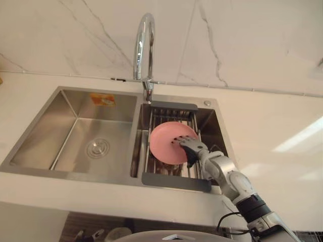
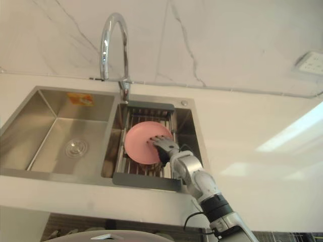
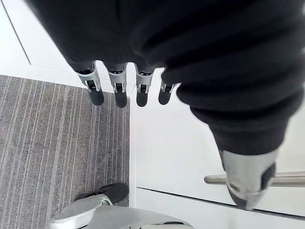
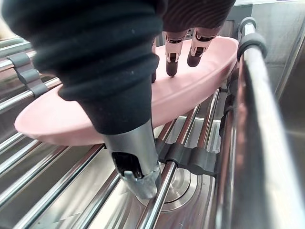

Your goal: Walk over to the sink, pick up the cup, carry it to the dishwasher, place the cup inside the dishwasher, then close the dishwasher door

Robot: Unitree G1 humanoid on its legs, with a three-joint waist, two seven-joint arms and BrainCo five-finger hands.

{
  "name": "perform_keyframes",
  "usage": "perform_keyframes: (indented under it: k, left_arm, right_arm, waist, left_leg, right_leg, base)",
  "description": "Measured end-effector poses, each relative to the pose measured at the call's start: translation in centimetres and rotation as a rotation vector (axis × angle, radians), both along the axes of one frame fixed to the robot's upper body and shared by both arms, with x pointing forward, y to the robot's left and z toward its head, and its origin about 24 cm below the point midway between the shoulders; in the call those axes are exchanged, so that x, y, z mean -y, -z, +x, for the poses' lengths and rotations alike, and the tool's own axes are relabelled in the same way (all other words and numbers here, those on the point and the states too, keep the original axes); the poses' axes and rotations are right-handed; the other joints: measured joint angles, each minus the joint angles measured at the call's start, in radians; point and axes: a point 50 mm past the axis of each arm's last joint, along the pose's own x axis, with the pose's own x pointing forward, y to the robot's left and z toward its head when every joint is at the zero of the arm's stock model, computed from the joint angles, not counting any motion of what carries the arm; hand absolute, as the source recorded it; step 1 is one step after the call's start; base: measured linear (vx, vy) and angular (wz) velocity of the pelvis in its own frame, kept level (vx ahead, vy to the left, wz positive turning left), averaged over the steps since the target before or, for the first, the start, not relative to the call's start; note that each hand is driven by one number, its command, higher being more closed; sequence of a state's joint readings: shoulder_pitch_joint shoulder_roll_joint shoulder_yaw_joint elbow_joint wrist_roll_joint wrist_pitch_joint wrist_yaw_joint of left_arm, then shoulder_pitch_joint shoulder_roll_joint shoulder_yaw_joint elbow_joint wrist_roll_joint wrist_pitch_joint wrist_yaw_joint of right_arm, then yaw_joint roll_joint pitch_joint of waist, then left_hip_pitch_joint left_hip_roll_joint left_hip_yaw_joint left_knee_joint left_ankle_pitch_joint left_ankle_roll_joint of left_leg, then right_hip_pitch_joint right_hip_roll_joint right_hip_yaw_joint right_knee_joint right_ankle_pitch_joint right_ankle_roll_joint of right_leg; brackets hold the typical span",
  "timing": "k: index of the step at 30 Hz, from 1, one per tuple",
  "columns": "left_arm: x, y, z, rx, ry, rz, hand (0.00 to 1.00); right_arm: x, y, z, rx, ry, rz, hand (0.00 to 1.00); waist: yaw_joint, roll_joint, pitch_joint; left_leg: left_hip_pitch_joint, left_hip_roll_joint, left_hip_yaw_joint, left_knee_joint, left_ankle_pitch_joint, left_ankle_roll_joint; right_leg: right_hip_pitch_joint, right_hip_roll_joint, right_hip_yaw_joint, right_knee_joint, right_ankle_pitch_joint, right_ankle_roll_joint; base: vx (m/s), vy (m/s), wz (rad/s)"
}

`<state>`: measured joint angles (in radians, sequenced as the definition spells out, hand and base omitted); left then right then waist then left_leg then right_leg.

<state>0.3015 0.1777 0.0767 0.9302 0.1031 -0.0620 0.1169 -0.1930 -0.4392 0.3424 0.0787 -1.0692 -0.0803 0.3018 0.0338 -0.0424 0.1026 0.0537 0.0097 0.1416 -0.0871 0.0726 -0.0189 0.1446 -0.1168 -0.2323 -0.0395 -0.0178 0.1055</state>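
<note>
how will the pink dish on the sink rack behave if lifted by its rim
Probably rigid: the pink dish spans the rack bars without sagging. Its smooth, shallow rim could slip from the right hand, fingers above, thumb below. Pushed, it would likely slide along the round bars.

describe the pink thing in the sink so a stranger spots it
Start at the steel double sink under the curved tap. A wire rack spans its right basin, and the pink dish rests on it. Nothing else there is round and pink.
</note>
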Motion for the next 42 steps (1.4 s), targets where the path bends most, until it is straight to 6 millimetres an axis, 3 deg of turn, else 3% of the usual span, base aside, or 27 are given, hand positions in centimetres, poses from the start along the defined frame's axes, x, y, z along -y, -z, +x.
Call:
perform_keyframes:
  k: [3,4,13,19,29,32,35,42]
  left_arm:
    - [0.0,-0.1,0.2,0.008,0.002,0.0,0.0]
    - [0.0,-0.1,0.2,0.008,0.002,0.0,0.0]
    - [0.3,0.1,0.2,-0.011,0.014,-0.005,0.0]
    - [0.4,0.1,0.4,-0.009,0.019,-0.007,0.0]
    - [0.3,0.0,0.8,0.007,0.018,0.0,0.0]
    - [0.3,-0.1,0.9,0.024,0.021,0.0,0.0]
    - [0.3,-0.1,0.7,0.026,0.02,0.001,0.0]
    - [0.6,0.0,0.1,0.019,0.014,-0.005,0.0]
  right_arm:
    - [0.0,0.3,0.1,0.016,-0.003,-0.006,0.0]
    - [-0.1,0.3,0.1,0.027,-0.007,-0.018,1.0]
    - [-0.7,0.9,0.2,0.175,-0.045,-0.065,1.0]
    - [-0.7,1.4,0.0,0.267,-0.044,-0.011,1.0]
    - [0.7,-0.4,0.5,0.451,0.06,0.163,1.0]
    - [1.0,-1.8,0.4,0.486,0.082,0.242,1.0]
    - [0.9,-3.5,0.4,0.534,0.078,0.323,1.0]
    - [0.0,-4.9,-0.1,0.573,0.019,0.395,1.0]
  waist:
    - [-0.001,0.002,0.001]
    - [-0.001,0.003,0.002]
    - [-0.005,0.003,0.005]
    - [-0.005,-0.026,0.007]
    - [-0.007,-0.014,0.013]
    - [-0.013,0.008,0.026]
    - [-0.013,0.026,0.031]
    - [-0.026,0.026,0.031]
  left_leg:
    - [0.001,0.0,-0.001,0.0,-0.001,0.0]
    - [0.001,0.0,-0.001,0.0,-0.002,0.0]
    - [0.019,0.001,0.0,0.0,-0.007,-0.001]
    - [0.021,0.002,0.007,0.0,-0.018,0.009]
    - [0.037,-0.014,0.009,0.0,-0.018,0.01]
    - [0.041,-0.013,0.011,0.0,-0.017,0.009]
    - [0.052,-0.007,0.021,0.0,-0.017,0.008]
    - [0.052,-0.005,0.022,0.0,-0.015,0.007]
  right_leg:
    - [0.001,0.0,-0.001,0.0,-0.001,0.001]
    - [0.001,0.0,-0.001,0.0,-0.002,0.002]
    - [0.019,0.0,-0.006,0.0,-0.01,0.007]
    - [0.025,-0.006,-0.031,0.006,-0.025,0.001]
    - [0.033,-0.022,-0.039,0.015,-0.021,0.012]
    - [0.034,-0.023,-0.037,0.017,-0.02,0.014]
    - [0.036,-0.02,-0.027,0.024,-0.02,0.014]
    - [0.034,-0.019,-0.028,0.027,-0.019,0.012]
  base:
    - [0.0,0.0,0.0]
    - [0.0,0.0,0.0]
    - [0.0,-0.001,0.0]
    - [-0.01,-0.005,-0.02]
    - [0.05,0.011,0.01]
    - [0.0,-0.003,-0.02]
    - [-0.04,-0.013,-0.1]
    - [-0.04,-0.001,-0.01]
